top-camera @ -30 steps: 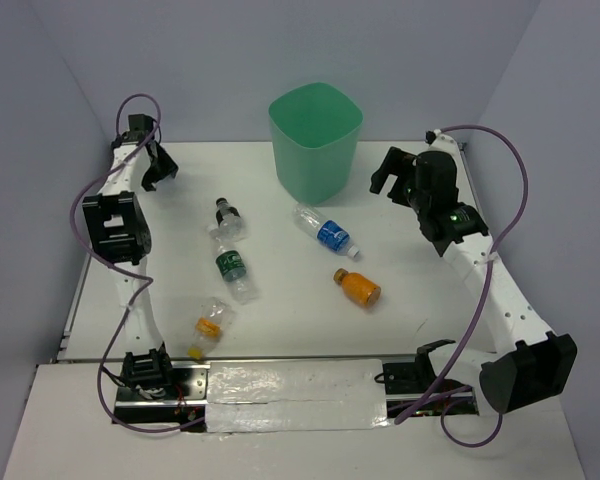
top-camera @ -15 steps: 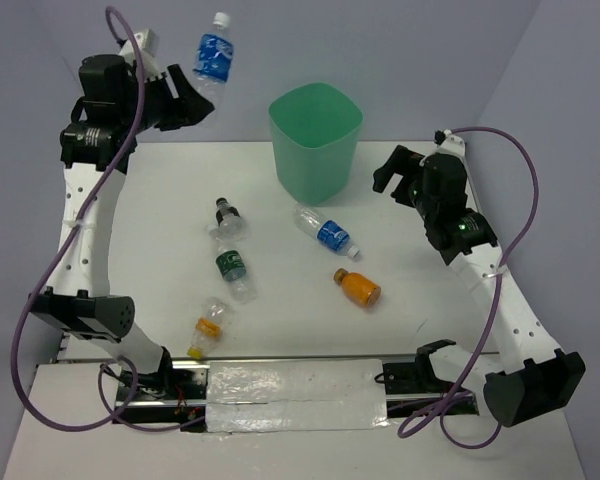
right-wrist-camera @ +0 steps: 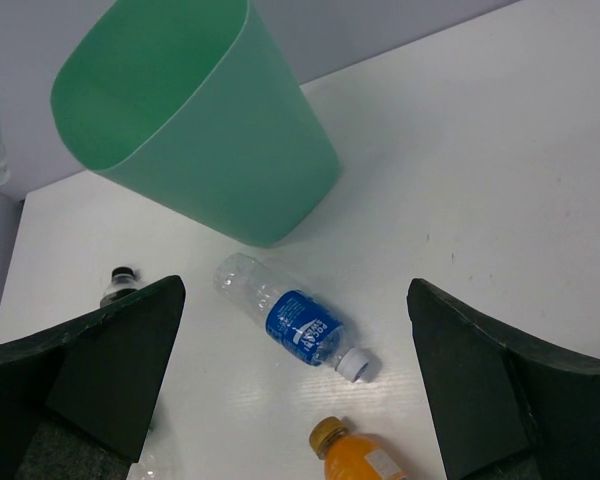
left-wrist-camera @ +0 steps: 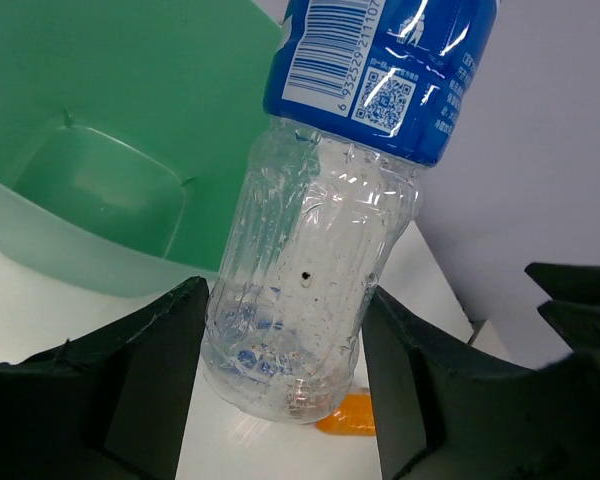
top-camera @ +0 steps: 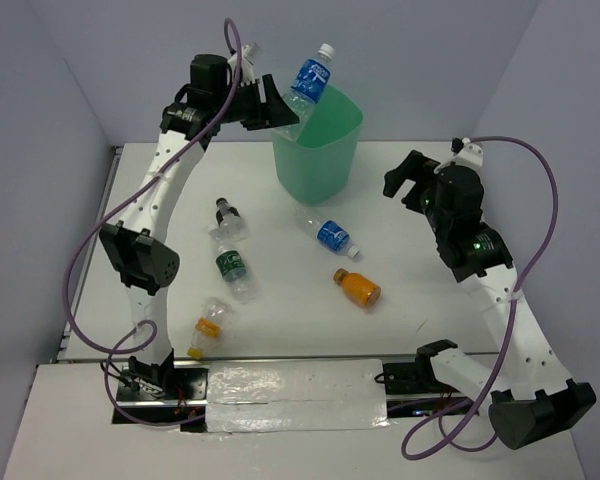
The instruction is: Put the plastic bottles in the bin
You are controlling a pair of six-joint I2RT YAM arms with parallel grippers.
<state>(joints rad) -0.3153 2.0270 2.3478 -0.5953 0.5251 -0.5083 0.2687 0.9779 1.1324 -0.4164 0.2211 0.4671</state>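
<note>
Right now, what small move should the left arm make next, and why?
Probably ease the held bottle a little farther over the bin before releasing: the left jaws clamp its base, but it hangs by the rim, not clearly above the opening.

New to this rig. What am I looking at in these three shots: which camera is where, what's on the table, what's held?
Two robot arms are bolted at the near edge of a white table. The wide picture comes from a fixed camera above and behind them. The other two come from a camera on each wrist, so the dark shapes at their edges are that arm's own fingers. The left end effector is shut on a clear blue-label bottle, raised near the rim of the green bin. The right end effector is open and empty. Lying on the table: a black-capped bottle, a green-label bottle, an orange-yellow-label bottle, a second blue-label bottle and a short orange bottle.
</note>
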